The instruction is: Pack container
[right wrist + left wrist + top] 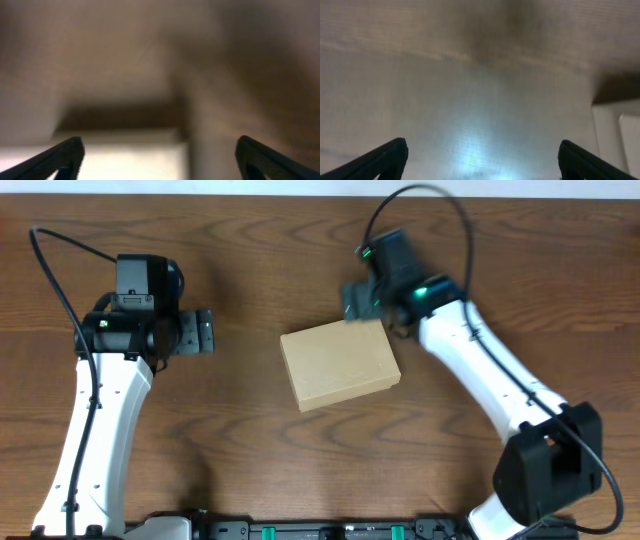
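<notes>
Wide-spread and empty, the left tool (482, 147) is held over the table (250, 240); the right tool (160, 142), equally open, is set at the far edge of the closed cardboard container (340, 365), mid-table.

Worktop (250, 240): dark brown wood grain, smooth. The left wrist view shows a pale sheen on it, so semi-gloss.

Container (340, 365): plain tan cardboard, matt, smooth faces.

Left arm (95, 430) and right arm (485, 370): white shells, look like smooth plastic, slight gloss. Joint housings black, matt.

Left tool (205, 332) and right tool (355, 300): black, matt; material cannot be told.

Cables (52, 275): black, smooth sheath.

Right wrist view too blurred to judge texture.
</notes>
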`<control>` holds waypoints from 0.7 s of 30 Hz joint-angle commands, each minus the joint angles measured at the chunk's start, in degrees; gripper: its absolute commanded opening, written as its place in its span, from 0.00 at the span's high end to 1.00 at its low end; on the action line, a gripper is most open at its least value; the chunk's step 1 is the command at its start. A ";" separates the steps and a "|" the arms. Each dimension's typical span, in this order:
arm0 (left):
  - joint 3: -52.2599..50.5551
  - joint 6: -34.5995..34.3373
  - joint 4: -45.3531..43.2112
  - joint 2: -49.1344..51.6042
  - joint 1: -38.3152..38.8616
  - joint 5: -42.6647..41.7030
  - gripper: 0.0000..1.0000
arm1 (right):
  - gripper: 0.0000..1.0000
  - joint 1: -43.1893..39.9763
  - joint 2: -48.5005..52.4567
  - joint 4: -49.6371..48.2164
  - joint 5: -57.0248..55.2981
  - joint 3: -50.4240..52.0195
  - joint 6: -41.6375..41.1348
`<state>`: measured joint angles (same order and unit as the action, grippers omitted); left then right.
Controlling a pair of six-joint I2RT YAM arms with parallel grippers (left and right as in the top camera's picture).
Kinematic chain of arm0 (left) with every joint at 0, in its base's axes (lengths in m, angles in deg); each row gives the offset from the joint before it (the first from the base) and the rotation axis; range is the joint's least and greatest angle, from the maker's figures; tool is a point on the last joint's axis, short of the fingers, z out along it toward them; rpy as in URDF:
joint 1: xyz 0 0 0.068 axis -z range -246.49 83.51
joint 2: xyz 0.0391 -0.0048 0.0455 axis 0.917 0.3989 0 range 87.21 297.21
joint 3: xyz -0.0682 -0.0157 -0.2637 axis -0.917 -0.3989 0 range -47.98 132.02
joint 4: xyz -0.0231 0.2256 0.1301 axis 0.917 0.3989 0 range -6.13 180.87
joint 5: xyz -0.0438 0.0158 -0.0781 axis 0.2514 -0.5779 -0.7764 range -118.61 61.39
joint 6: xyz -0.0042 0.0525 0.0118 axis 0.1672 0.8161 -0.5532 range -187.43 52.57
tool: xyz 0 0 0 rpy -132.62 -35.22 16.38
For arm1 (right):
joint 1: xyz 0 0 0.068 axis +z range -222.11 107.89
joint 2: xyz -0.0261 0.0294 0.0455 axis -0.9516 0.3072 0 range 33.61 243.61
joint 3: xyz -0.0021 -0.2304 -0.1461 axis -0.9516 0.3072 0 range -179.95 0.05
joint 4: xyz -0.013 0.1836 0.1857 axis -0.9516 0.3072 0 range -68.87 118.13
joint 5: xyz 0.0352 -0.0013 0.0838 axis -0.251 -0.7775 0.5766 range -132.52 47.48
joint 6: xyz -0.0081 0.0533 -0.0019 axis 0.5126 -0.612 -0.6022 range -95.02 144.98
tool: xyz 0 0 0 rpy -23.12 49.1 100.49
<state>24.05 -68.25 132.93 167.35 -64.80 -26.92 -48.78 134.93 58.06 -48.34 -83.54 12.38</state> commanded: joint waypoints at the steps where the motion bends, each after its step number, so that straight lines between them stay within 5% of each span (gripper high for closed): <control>1: 0.46 0.42 -3.19 -0.55 -0.20 1.77 0.05 | 0.01 -6.58 0.04 -2.64 -6.01 -1.05 5.81; 9: 0.44 0.35 -15.39 -0.55 -0.24 4.26 0.05 | 0.07 -23.34 -0.90 -4.90 -5.92 -1.03 1.49; 12: -1.22 -6.78 -15.85 -1.95 0.00 4.00 0.04 | 0.10 -27.26 -6.86 -5.40 -6.25 2.16 -1.14; 21: -24.72 -8.66 -23.87 -25.11 0.96 -0.46 0.05 | 0.07 -27.93 -34.53 -18.80 -4.44 30.62 1.49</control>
<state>5.84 -75.33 110.28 151.88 -64.01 -24.78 -76.41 108.17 40.38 -54.44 -61.58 12.86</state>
